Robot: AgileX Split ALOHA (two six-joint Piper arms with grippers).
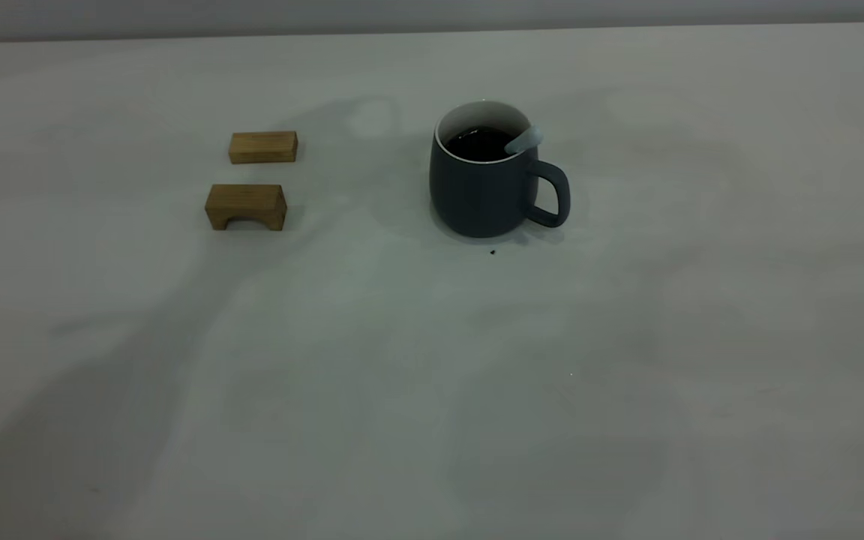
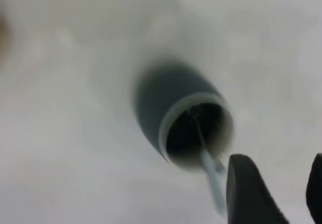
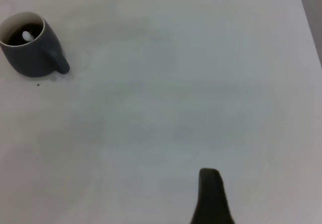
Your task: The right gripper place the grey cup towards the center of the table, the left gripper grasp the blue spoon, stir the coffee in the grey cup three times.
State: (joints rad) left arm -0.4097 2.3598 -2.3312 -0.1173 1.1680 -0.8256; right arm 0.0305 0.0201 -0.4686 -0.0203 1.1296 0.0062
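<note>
Standing toward the far edge of the surface (image 1: 432, 390), a little right of its middle, the grey cup (image 1: 481, 195) holds dark coffee (image 1: 481, 144) with the blue spoon (image 1: 525, 139) leaning on the rim on the handle side, its bowl down in the liquid. Two wooden blocks (image 1: 256, 180) sit well apart from it, nearer the left edge. The left claw (image 2: 274, 194) is moving high above the table with its fingers (image 2: 249, 194) apart and nothing between them. Only one dark finger of the right claw (image 3: 211, 199) shows, well away from the cup, so I cannot tell whether it is apart or together. The cup looks placed already; whether the stirring is finished or about to begin is probably not decidable here. If stirring remains, the left claw must close on the slim handle without tipping the cup
</note>
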